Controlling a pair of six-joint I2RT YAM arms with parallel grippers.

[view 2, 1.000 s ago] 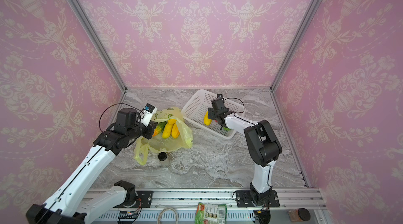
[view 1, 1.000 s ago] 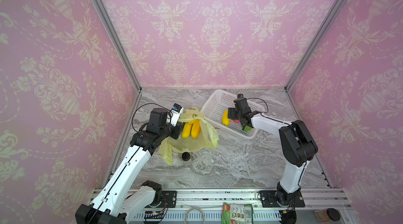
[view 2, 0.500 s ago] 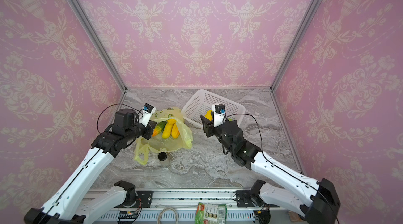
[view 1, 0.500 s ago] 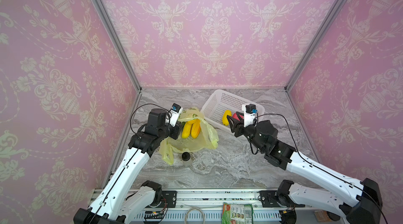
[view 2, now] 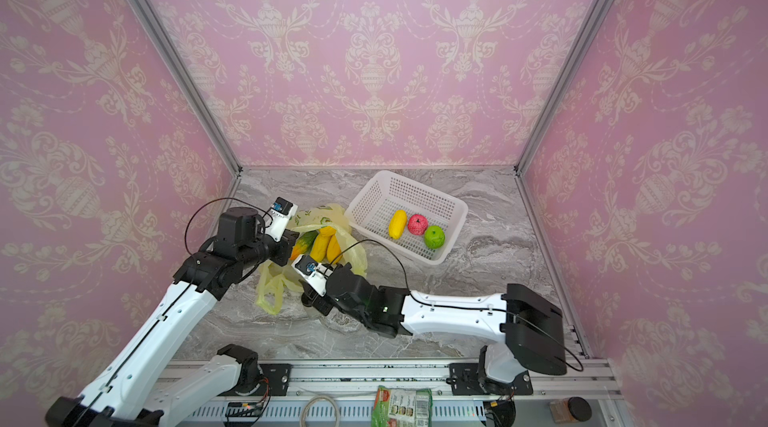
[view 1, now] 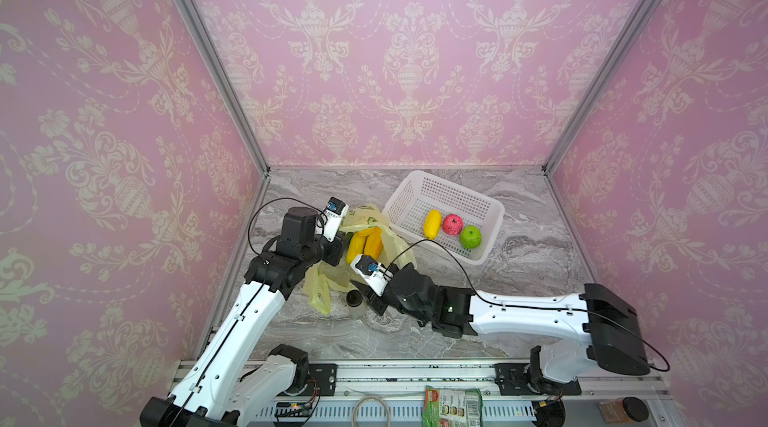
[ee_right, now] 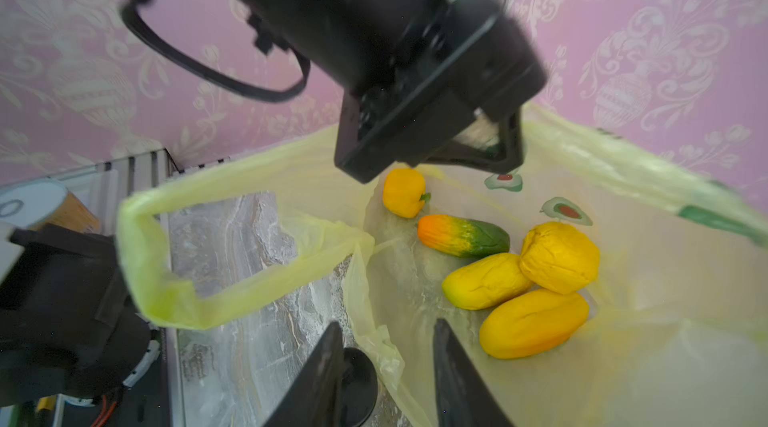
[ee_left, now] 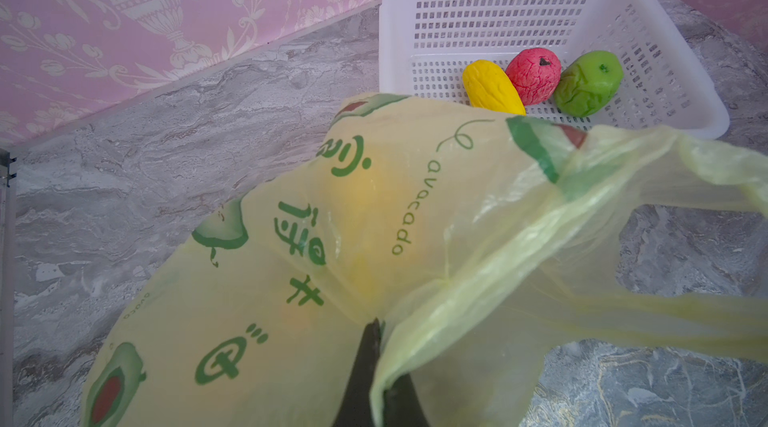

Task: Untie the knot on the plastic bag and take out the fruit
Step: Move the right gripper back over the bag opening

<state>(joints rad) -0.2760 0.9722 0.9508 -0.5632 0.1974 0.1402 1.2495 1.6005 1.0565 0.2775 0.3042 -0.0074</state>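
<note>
- While the left gripper [ee_left: 376, 326] is clenched on the rim of the thin, translucent yellow-green plastic bag [ee_left: 415, 196] printed with avocados, the bag lies just beside the white perforated plastic basket [view 1: 402, 205], its mouth open.
- One right gripper [ee_right: 384, 327] hangs at the bag's edge farthest from the basket. Its two dark fingers stand part open, closing, with a crumpled bit of rim between them.
- Three glossy toy fruits lie in the basket, touching in a row: one yellow oblong fruit [view 1: 432, 224], one pink-red round fruit [view 1: 452, 224] and one green apple [view 1: 470, 236].
- Five more lie inside the bag. Three yellow fruits [ee_right: 534, 323] are bunched together, one green-orange oblong fruit [ee_right: 463, 235] lies next to them, and one small orange-yellow fruit [ee_right: 404, 193] sits a little apart.
- One strap-like handle loop [ee_right: 208, 308] of the bag droops loose over the table on the side away from the basket.
- One small dark-topped jar [view 1: 354, 300] stands against the bag, across it from the basket.
- One green snack packet [view 1: 451, 406], one brown black-lidded jar [view 1: 623, 410] and one cable coil [view 1: 371, 410] lie on the front rail, well apart from the basket.
- The grey marbled tabletop [view 1: 519, 262] is enclosed by three pink wallpapered walls [view 1: 415, 50] with cream urns. Two aluminium posts [view 1: 208, 55] rise from the corners behind the basket.
</note>
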